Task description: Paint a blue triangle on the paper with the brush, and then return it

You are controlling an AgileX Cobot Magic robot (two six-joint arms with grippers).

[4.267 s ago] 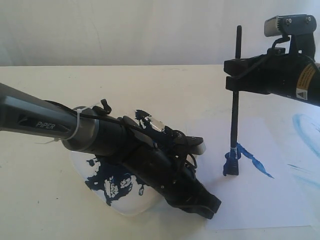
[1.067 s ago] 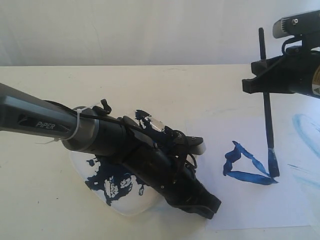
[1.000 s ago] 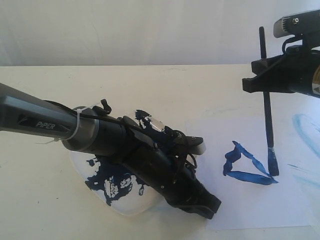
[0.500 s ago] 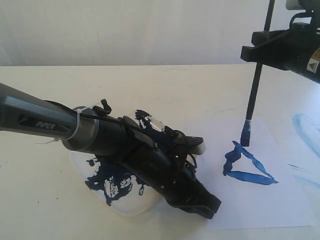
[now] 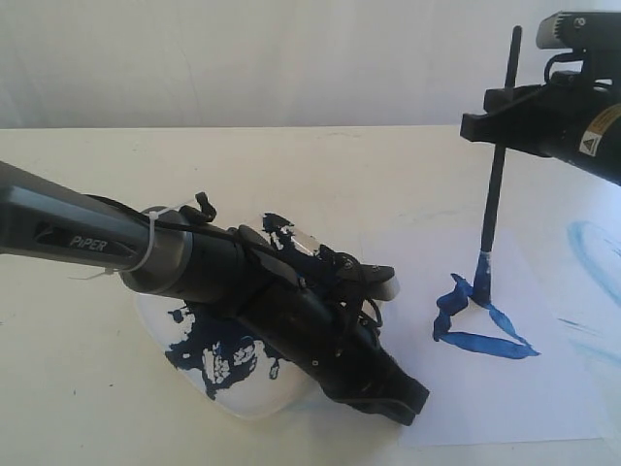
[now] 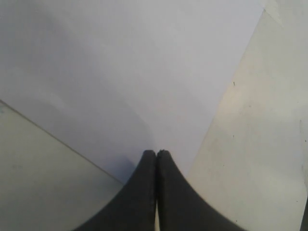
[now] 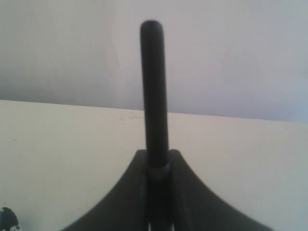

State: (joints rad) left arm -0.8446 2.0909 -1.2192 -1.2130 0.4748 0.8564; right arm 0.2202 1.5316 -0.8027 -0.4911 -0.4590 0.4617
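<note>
On the white paper (image 5: 505,388) lies a dark-blue triangle (image 5: 475,325) with thick uneven strokes. My right gripper (image 5: 482,124) is shut on the black brush (image 5: 495,184), which stands nearly upright; its blue-stained tip (image 5: 481,286) meets the triangle's upper corner. In the right wrist view the brush handle (image 7: 154,91) rises from between the closed jaws of my right gripper (image 7: 157,156). My left gripper (image 5: 412,398) lies low over the paper's near-left corner, shut with nothing in it. The left wrist view shows my left gripper (image 6: 156,153) with its fingertips pressed together over the sheet (image 6: 125,77).
A white plate (image 5: 257,403) smeared with dark blue paint sits under my left arm (image 5: 194,257). Faint light-blue smears (image 5: 592,248) mark the table right of the paper. A pale wall rises behind the table.
The brush left the triangle's right corner, rose, swung left and came down; its tip is now on the triangle's upper corner. The left arm has not moved.
</note>
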